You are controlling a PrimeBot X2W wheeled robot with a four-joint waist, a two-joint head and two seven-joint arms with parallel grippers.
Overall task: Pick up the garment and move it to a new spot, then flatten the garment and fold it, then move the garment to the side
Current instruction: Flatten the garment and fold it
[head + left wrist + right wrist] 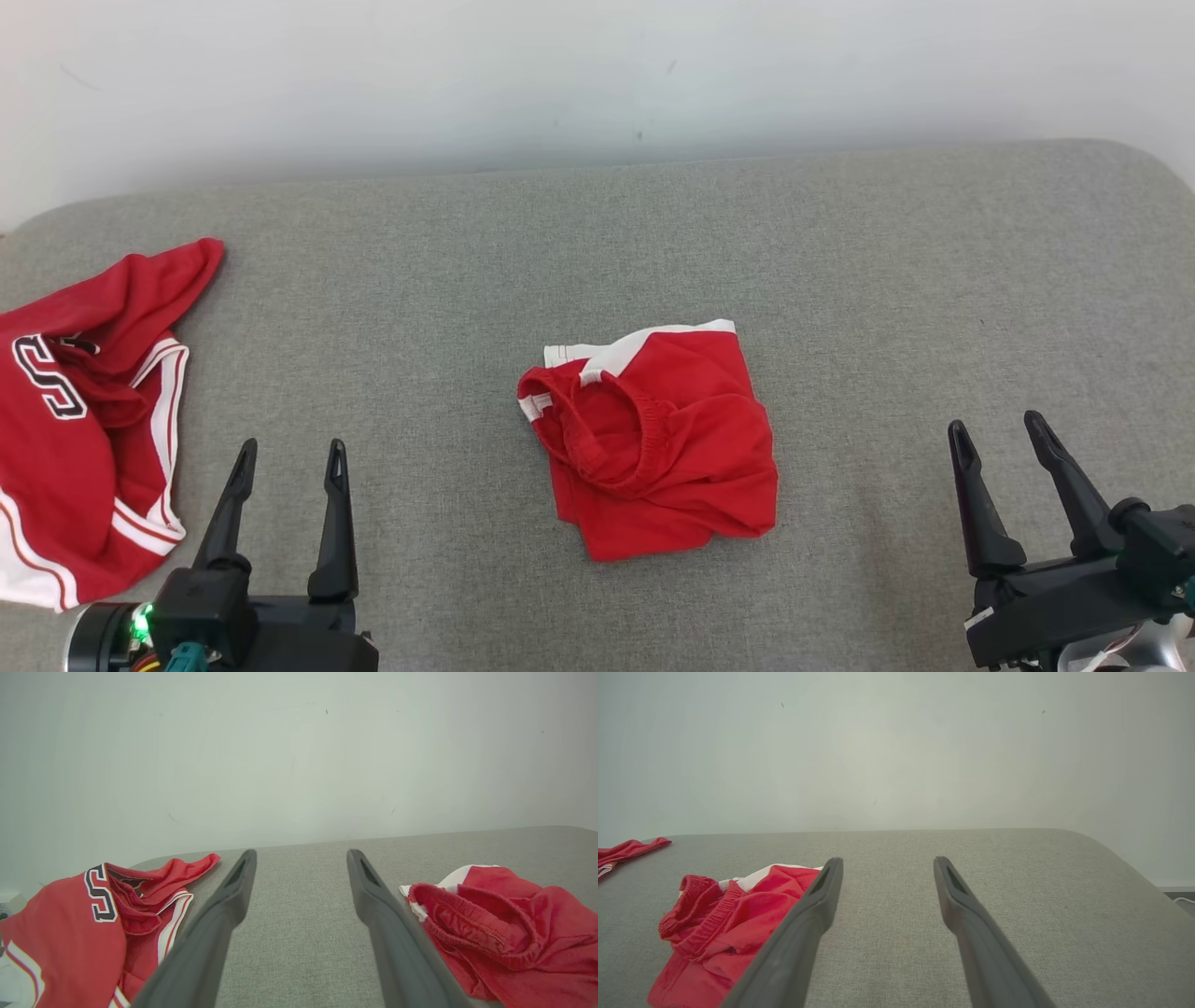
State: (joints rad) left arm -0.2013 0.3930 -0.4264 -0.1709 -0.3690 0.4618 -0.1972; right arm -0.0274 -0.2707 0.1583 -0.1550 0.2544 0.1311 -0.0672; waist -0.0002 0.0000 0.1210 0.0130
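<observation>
Left gripper (291, 450) and right gripper (997, 427) are found with fingers spread apart and nothing held. Both are poised low over the grey padded surface (868, 271), which is judged a ready stance ahead of the pick. The garment (658, 448), red shorts with white trim, is located between the two grippers and is touched by neither. It is bunched, with the elastic waistband gaping upward and layers doubled beneath; whether it is inside out cannot be settled. A red jersey (75, 420) lies crumpled just left of the left gripper.
</observation>
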